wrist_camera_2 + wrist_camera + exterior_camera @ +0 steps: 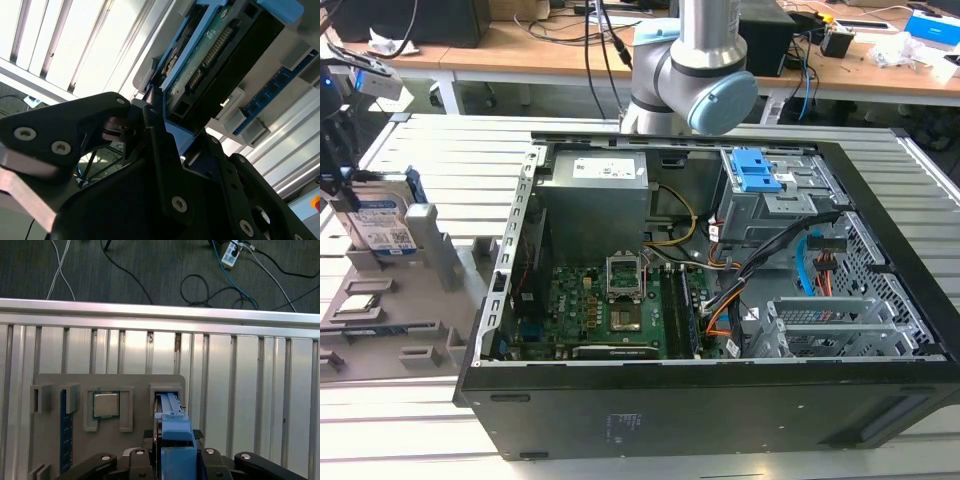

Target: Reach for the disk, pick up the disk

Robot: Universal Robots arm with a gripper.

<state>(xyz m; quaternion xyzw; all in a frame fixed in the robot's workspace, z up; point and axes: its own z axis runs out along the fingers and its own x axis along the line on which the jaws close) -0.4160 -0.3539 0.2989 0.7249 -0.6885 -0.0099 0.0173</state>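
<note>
- In the exterior view the disk (386, 226) stands on edge in a grey fixture (380, 330) at the exterior view's left, just beside an open computer case (720, 400). Its silver-grey face carries a white-and-blue label, and a bright blue frame runs along its edge. The gripper (342, 185) sits right at the disk's upper part, while the arm (692, 70) rises behind the case.
- In the second wrist view the disk (215, 55) shows its other face, a green circuit board with a dark connector row inside the blue frame. The black gripper (145, 120) is at its near end, against the blue edge. Whether it is clamped on the disk or loose, I cannot tell.
- In the first wrist view the disk (172, 427) is seen edge-on, seated in a slot of the fixture (140, 382) on the slatted table (250, 390). The gripper (172, 445) straddles it. A square chip (106, 405) lies in the neighbouring pocket.
</note>
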